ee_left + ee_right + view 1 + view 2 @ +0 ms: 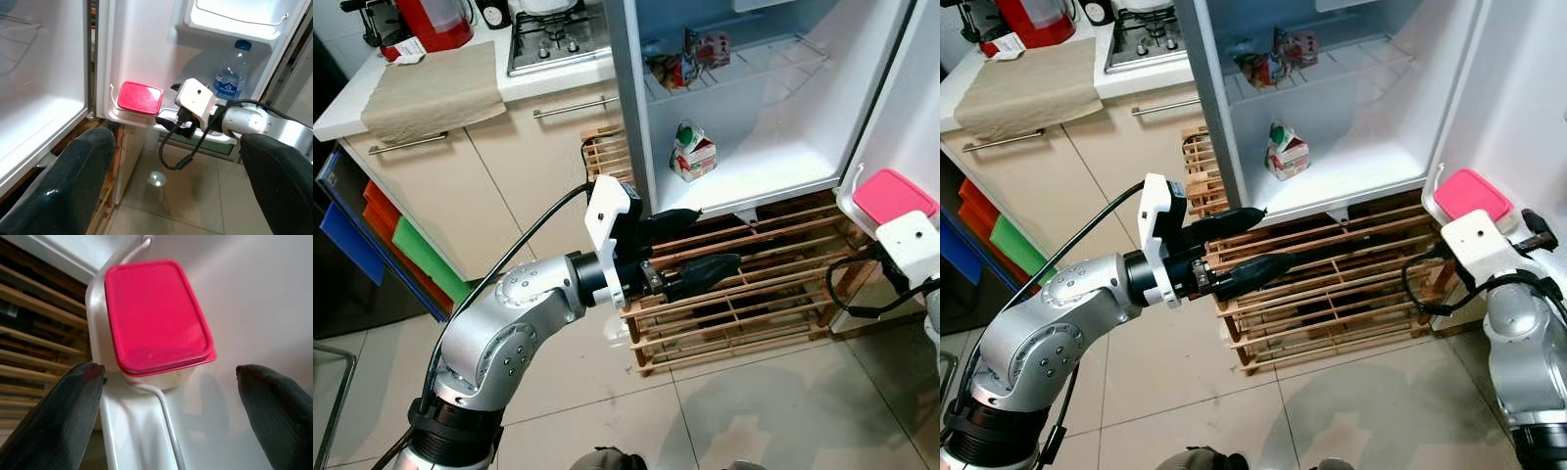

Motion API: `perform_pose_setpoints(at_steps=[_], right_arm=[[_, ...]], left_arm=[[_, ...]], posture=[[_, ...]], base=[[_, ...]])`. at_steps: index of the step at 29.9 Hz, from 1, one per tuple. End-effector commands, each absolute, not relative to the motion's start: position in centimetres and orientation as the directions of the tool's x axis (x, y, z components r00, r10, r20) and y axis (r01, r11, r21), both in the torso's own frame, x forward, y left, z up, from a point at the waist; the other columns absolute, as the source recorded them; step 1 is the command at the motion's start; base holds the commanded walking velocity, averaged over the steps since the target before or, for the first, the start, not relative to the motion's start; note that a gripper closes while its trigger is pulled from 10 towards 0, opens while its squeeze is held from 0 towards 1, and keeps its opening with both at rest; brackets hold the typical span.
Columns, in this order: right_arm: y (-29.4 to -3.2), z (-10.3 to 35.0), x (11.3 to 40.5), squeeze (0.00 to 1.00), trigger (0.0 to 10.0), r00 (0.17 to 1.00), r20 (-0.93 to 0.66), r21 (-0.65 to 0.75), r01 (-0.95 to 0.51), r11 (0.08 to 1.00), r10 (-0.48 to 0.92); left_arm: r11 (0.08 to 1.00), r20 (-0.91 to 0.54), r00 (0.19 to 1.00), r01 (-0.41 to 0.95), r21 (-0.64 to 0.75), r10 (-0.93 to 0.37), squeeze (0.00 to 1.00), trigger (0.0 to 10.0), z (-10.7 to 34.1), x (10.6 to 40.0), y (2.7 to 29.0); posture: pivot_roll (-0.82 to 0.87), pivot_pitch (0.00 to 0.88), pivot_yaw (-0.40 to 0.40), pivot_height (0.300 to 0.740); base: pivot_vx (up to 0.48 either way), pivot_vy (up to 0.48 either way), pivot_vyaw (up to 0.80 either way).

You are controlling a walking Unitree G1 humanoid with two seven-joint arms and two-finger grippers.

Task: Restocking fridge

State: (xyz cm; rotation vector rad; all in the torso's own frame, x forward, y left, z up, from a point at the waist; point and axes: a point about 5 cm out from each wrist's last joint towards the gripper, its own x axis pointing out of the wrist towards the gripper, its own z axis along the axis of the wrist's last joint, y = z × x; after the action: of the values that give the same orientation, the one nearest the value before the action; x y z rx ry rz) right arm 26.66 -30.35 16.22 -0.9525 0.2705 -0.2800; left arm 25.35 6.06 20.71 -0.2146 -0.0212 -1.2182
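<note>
The fridge stands open, with a milk carton [693,152] on its white bottom shelf [773,176]. A clear container with a pink lid [893,194] sits in the lower door shelf [127,431]. My right gripper [168,368] is open just in front of that container, one finger to each side and apart from it. My left gripper [705,235] is open and holds nothing, hovering before the wooden rack under the fridge. In the left wrist view the pink-lidded container [141,97] and a water bottle [230,78] stand in the door.
A wooden slatted rack [754,294] lies under the fridge. Packets [690,54] rest on the upper wire shelf. To the left are a counter with a beige cloth [435,88], a hob [558,39], a red kettle [435,20] and coloured flat boards. The floor is tiled.
</note>
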Motion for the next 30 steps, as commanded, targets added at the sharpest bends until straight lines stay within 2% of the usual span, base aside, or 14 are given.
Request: perform_pose_setpoints(at_steps=[1, 7, 10, 13, 14, 17, 19, 20, 30], right_arm=[[-29.3, 16.7, 26.3, 0.0, 10.0, 0.939, -0.064, -0.833, 0.137, 0.537, -0.339], [-28.7, 18.0, 25.8, 0.0, 10.0, 0.935, 0.049, -0.838, 0.23, 0.494, -0.352], [-27.5, 19.0, 25.5, 0.0, 10.0, 0.935, 0.137, -0.813, 0.294, 0.502, -0.327], [-26.7, 19.0, 25.7, 0.0, 10.0, 0.937, 0.157, -0.795, 0.307, 0.523, -0.312], [-25.8, 18.9, 26.1, 0.0, 10.0, 0.943, 0.166, -0.757, 0.309, 0.576, -0.287], [-23.8, 18.8, 26.7, 0.0, 10.0, 0.958, 0.185, -0.703, 0.286, 0.651, -0.221], [-22.8, 18.4, 27.0, 0.0, 10.0, 0.964, 0.184, -0.694, 0.266, 0.669, -0.192], [-22.0, 17.8, 27.2, 0.0, 10.0, 0.97, 0.164, -0.648, 0.243, 0.722, -0.18], [-21.8, 15.2, 26.8, 0.0, 10.0, 0.964, 0.102, -0.542, 0.262, 0.799, -0.247]], left_arm=[[0.344, 0.143, 0.36, 0.931, -0.123, -0.922, 0.0, 10.0, 21.3, 25.3, 6.5], [0.343, 0.145, 0.36, 0.931, -0.126, -0.922, 0.0, 10.0, 21.2, 25.4, 6.4], [0.372, 0.146, 0.386, 0.921, -0.114, -0.911, 0.0, 10.0, 21.0, 25.8, 6.4], [0.404, 0.15, 0.418, 0.907, -0.115, -0.896, 0.0, 10.0, 20.8, 26.2, 6.4], [0.441, 0.159, 0.457, 0.888, -0.126, -0.875, 0.0, 10.0, 20.5, 26.7, 6.5], [0.533, 0.168, 0.557, 0.83, -0.167, -0.814, 0.0, 10.0, 19.9, 27.9, 6.8], [0.599, 0.159, 0.624, 0.78, -0.179, -0.765, 0.0, 10.0, 19.5, 28.7, 6.9], [0.638, 0.148, 0.664, 0.747, -0.187, -0.733, 0.0, 10.0, 19.2, 29.2, 7.0], [0.743, 0.074, 0.765, 0.64, -0.196, -0.64, 0.0, 10.0, 16.3, 30.4, 7.5]], posture=[[-0.1, 0.057, 0.136, 0.74], [-0.12, 0.05, 0.132, 0.74], [-0.13, 0.041, 0.131, 0.74], [-0.14, 0.034, 0.131, 0.74], [-0.15, 0.027, 0.129, 0.74], [-0.16, 0.007, 0.129, 0.74], [-0.17, 0.0, 0.124, 0.74], [-0.17, 0.0, 0.122, 0.74], [-0.17, 0.0, 0.107, 0.74]], base=[[0.0, 0.0, 0.0], [0.0, 0.0, 0.0], [0.0, 0.0, 0.0], [0.0, 0.0, 0.0], [0.0, 0.0, -0.8], [0.0, 0.0, -0.8], [0.0, 0.0, -0.8], [0.0, 0.0, -0.8], [0.0, 0.0, -0.8]])
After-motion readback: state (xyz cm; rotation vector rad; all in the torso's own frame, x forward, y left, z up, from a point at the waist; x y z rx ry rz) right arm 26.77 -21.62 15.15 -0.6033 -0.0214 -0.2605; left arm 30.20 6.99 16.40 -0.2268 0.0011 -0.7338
